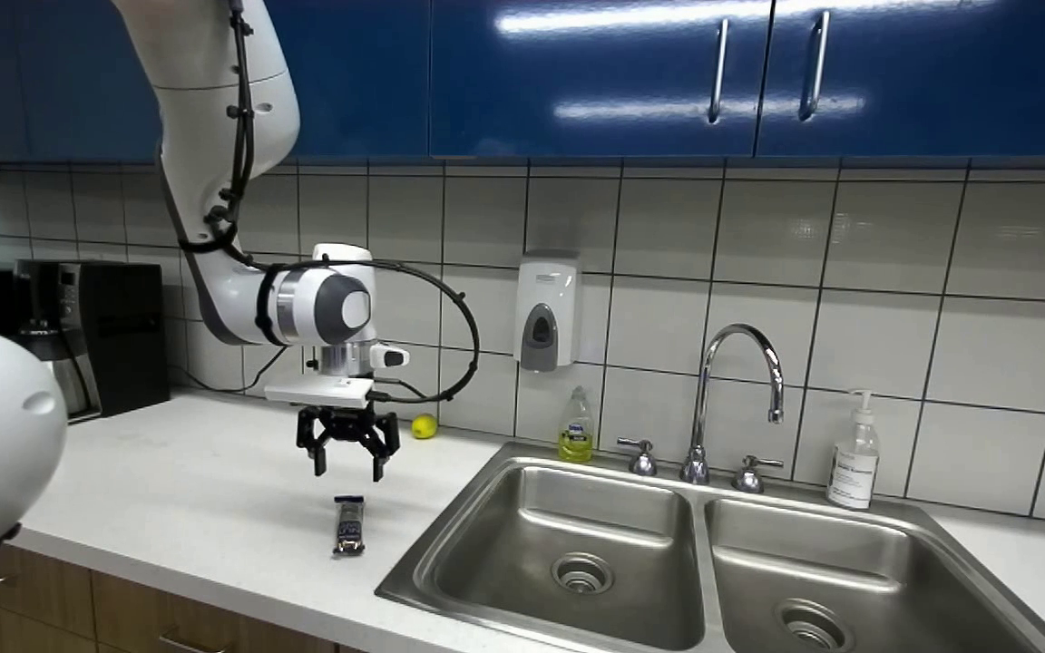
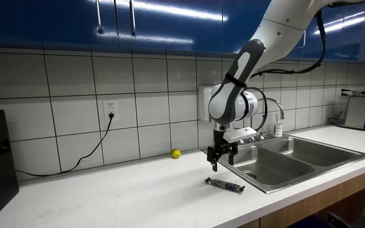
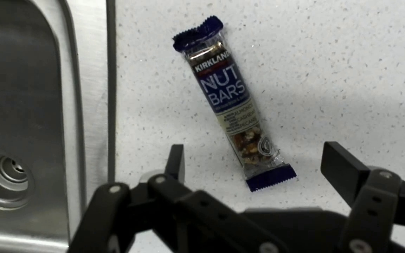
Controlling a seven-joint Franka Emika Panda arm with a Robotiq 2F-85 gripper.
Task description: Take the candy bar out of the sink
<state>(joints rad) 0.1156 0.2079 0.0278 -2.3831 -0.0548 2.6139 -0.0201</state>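
Note:
The candy bar, a wrapped nut bar with dark blue ends, lies flat on the white counter beside the sink, not in it. It shows in both exterior views (image 1: 349,526) (image 2: 224,185) and in the wrist view (image 3: 225,96). The stainless double sink (image 1: 706,580) has its near rim just beside the bar; its rim shows at left in the wrist view (image 3: 91,88). My gripper (image 1: 349,473) is open and empty, pointing down above the bar and apart from it. In the wrist view the bar's lower end lies between the fingers (image 3: 254,146), slightly slanted.
A yellow-green ball (image 1: 424,426) sits by the tiled wall. A dish soap bottle (image 1: 576,426), the curved faucet (image 1: 702,399) and a pump bottle (image 1: 854,458) stand behind the sink. A soap dispenser (image 1: 547,308) hangs on the wall. A black appliance (image 1: 114,326) stands on the counter.

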